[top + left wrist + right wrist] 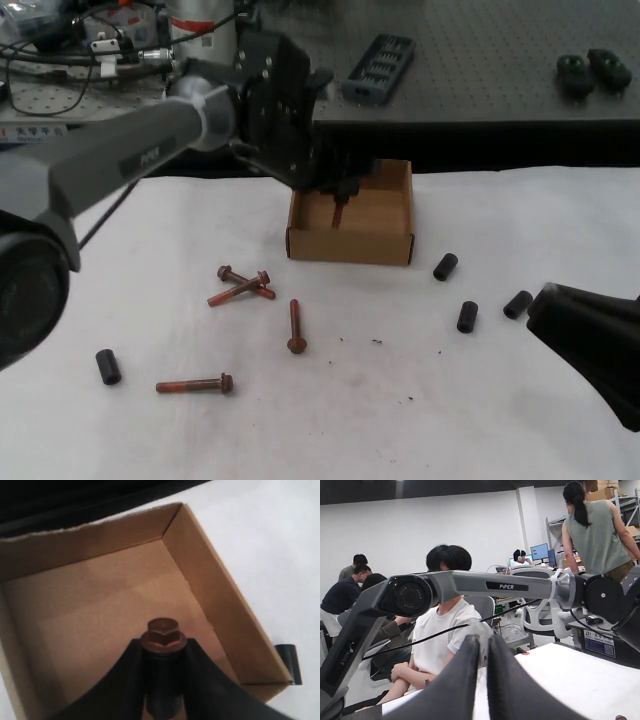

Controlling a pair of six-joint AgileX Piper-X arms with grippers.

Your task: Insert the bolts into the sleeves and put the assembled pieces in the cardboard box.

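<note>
Bolt point(163, 634) in sleeve point(162, 682), in left hand point(163, 650), above cardboard box point(220, 595)

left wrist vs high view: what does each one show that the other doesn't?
Left wrist view: the held bolt, hex head seated in its sleeve, between the left tool's fingers. High view: four loose bolts and three loose sleeves on the white cloth, plus the right tool. Both: the cardboard box, and a spare sleeve beside it.
</note>
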